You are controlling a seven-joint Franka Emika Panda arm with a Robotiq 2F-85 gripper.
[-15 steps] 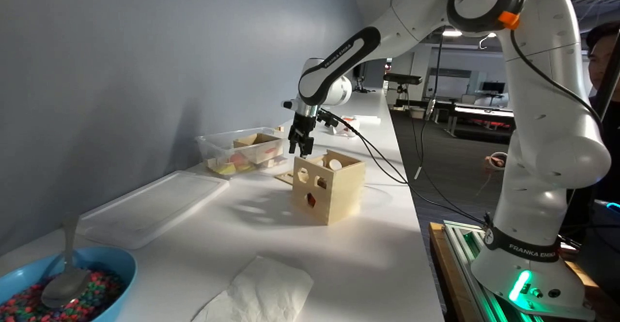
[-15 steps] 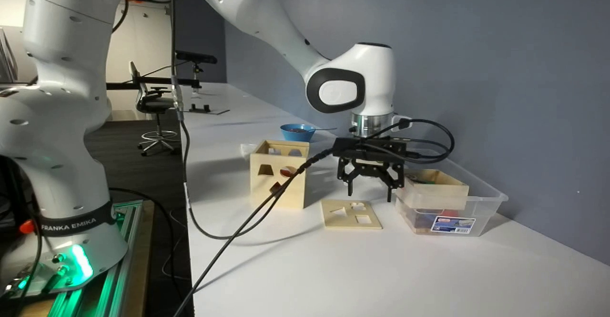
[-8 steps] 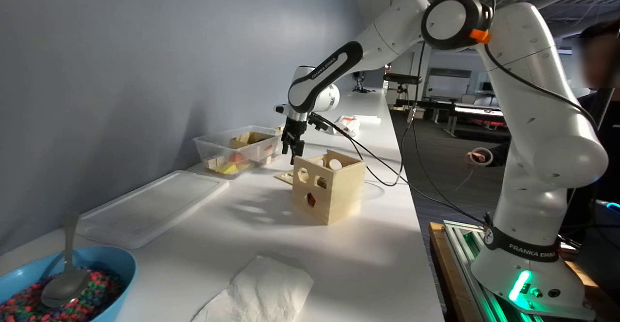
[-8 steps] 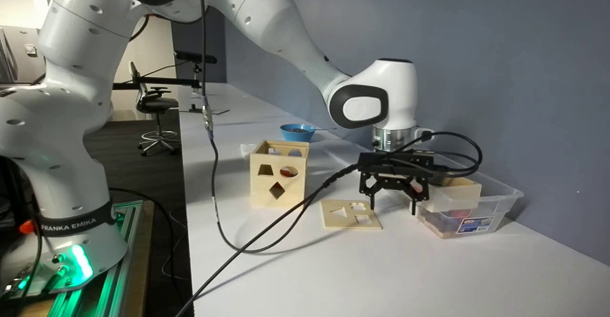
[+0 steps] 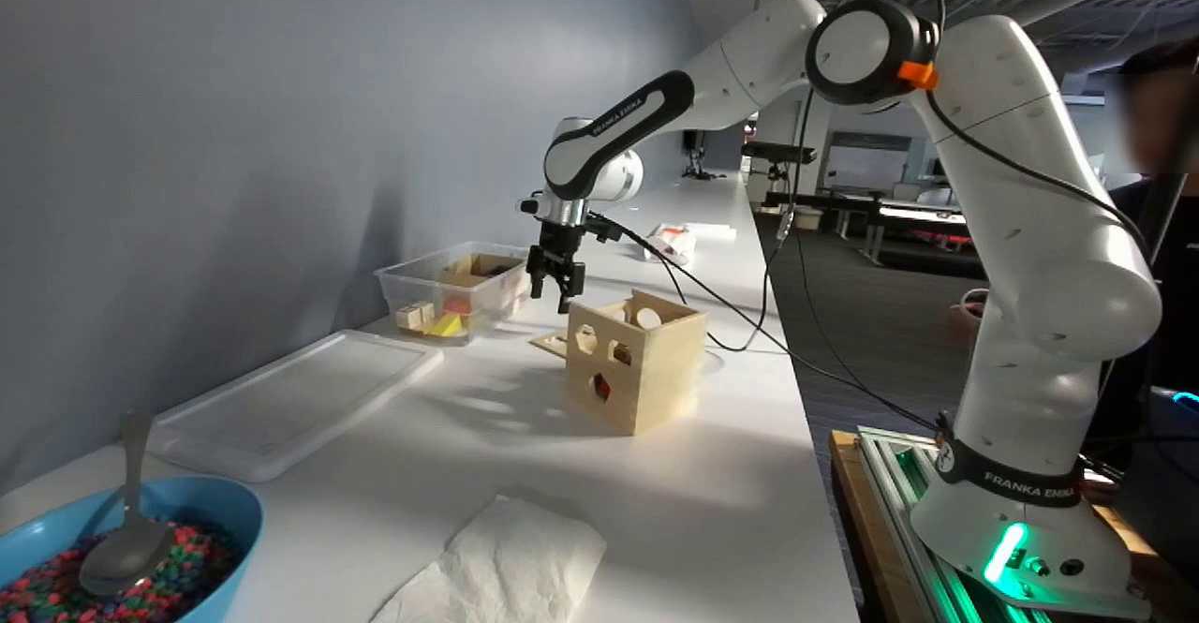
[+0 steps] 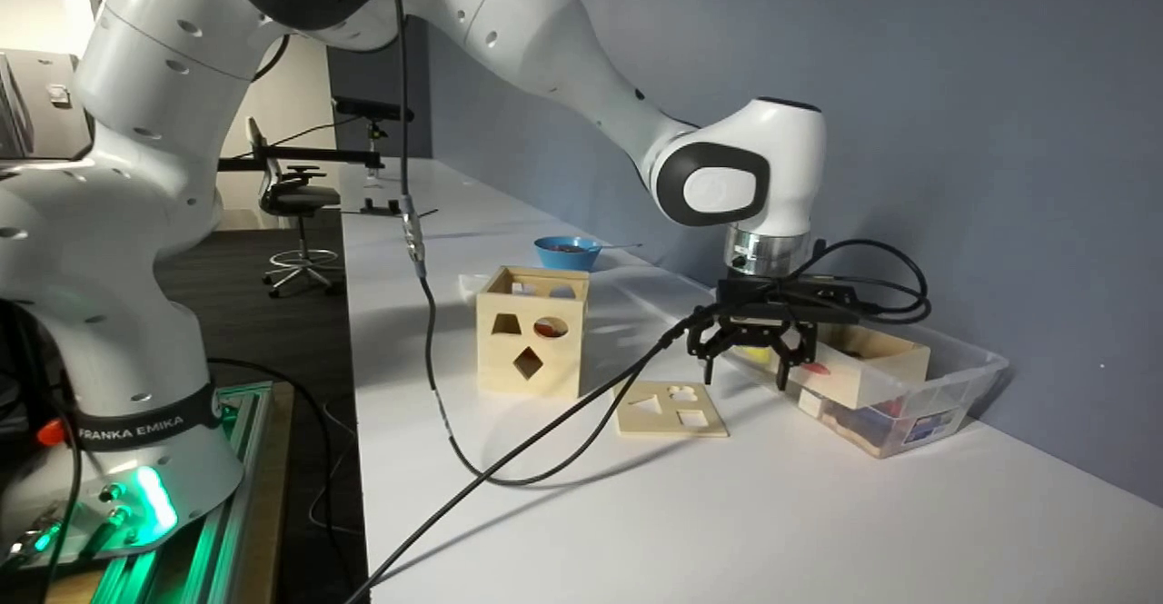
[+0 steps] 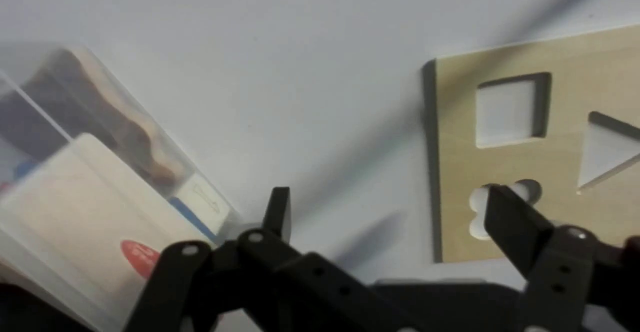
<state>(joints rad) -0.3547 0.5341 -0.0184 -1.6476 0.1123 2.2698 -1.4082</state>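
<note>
Above the white table [image 6: 727, 531], two jaws spread wide near one three-holed panel [image 7: 547, 165] and one clear bin [image 6: 945, 397].

We see a black hand [image 6: 745, 377] on a white arm [image 5: 1058, 295] with black bands [image 5: 1007, 484], an orange tag [image 5: 918, 75] and a glowing green light [image 5: 1005, 551], set off by a blue-grey wall [image 5: 281, 89] and a white bench [image 5: 731, 511]. Plain wood-tan colours the cube [image 5: 670, 370] and the board [image 7: 457, 162], while our wrist view picks out a red oval [image 7: 140, 258] on a cream box [image 7: 85, 207]. In an exterior view we find a clear bin [image 5: 407, 290] with a yellow block [image 5: 447, 325], and a sky-blue bowl [image 5: 201, 499] of bits [image 5: 201, 556] speckled red and green.
</note>
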